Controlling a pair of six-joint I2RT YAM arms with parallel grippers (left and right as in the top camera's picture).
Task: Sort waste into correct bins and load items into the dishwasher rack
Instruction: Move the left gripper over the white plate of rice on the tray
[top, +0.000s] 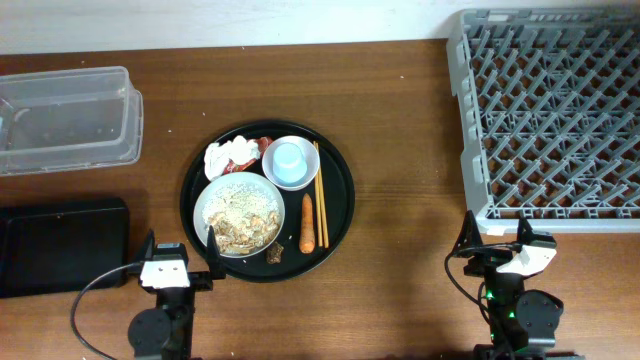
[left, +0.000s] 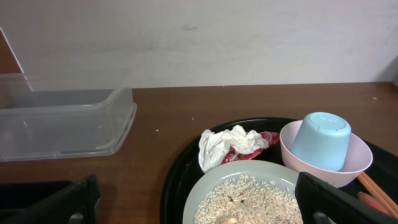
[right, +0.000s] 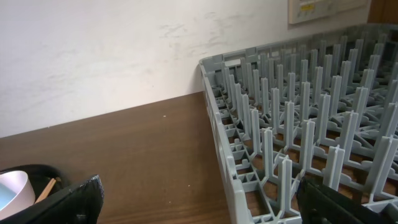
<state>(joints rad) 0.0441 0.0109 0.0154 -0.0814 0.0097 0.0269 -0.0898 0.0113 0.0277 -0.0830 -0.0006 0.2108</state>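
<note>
- The pale blue cup (left: 320, 140) lies tilted, base up, inside the white bowl (left: 360, 160).
- The crumpled tissue (left: 227, 144) sits just beside the rice-covered plate (left: 261, 167).
- The clear tub (left: 62, 121) stands well left.

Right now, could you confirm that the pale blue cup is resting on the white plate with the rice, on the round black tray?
Not quite: the pale blue cup is resting in the small white bowl, not on the white plate with the rice. The left wrist view shows this clearly. All of it is on the round black tray, as you said.
</note>
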